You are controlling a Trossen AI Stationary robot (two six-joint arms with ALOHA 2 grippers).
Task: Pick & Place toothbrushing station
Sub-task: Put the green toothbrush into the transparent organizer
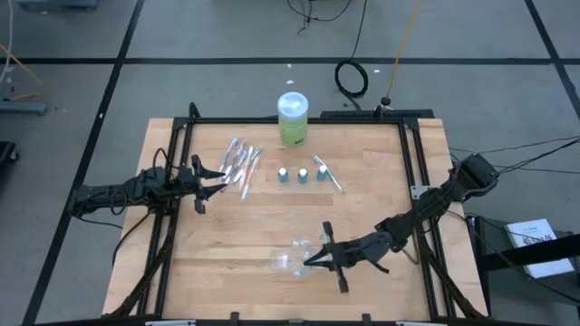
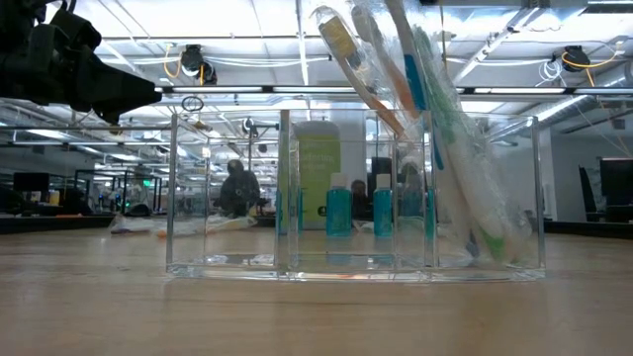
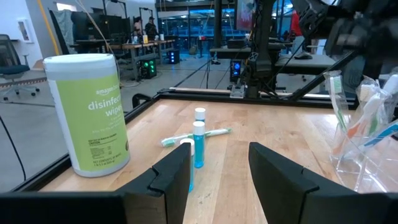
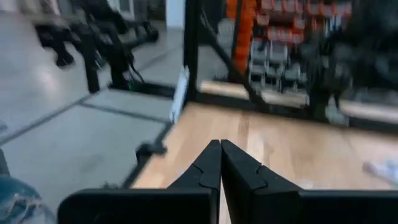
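A clear plastic holder with compartments (image 1: 292,260) stands near the table's front edge. Several toothbrushes (image 2: 435,119) lean in its right compartment. A pile of wrapped toothbrushes (image 1: 241,166) lies at the back left. Three small blue-and-white tubes (image 1: 303,174) stand upright at the middle back, and one green-and-white toothbrush (image 1: 330,176) lies beside them. My left gripper (image 1: 217,174) is open and empty, raised at the pile's left side; the tubes show ahead of it in its wrist view (image 3: 198,144). My right gripper (image 1: 310,260) is shut at the holder's right end, with nothing visible between its fingers (image 4: 220,146).
A green-and-white canister of disinfecting wipes (image 1: 292,119) stands at the table's far edge, behind the tubes. A black frame (image 1: 412,163) runs along the table's sides. There is bare wood between the holder and the tubes.
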